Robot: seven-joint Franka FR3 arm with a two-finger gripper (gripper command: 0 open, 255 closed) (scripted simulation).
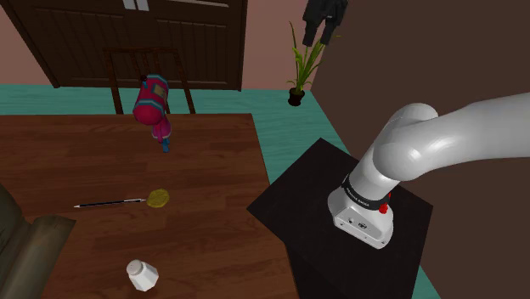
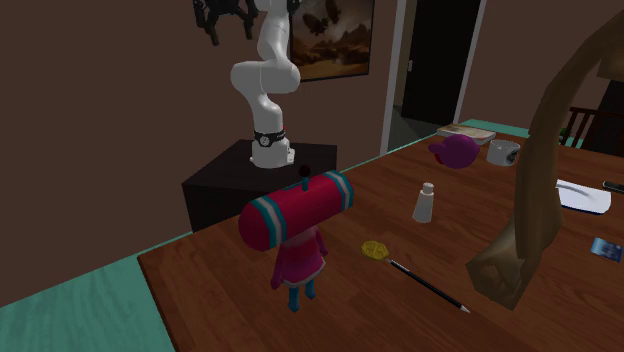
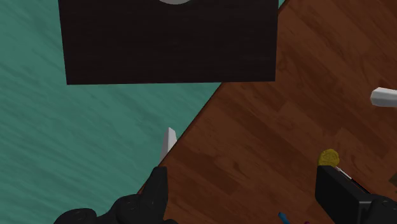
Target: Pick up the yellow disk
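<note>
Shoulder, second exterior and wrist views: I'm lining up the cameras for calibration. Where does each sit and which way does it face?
Shoulder view: beside and behind the stand, looking down over the table; white arm, gripper high.
Second exterior view: across the table, facing the arm past a pink doll.
Wrist view: on the hand, looking down at stand, floor and table edge; open black fingers.
All three share the yellow disk.
</note>
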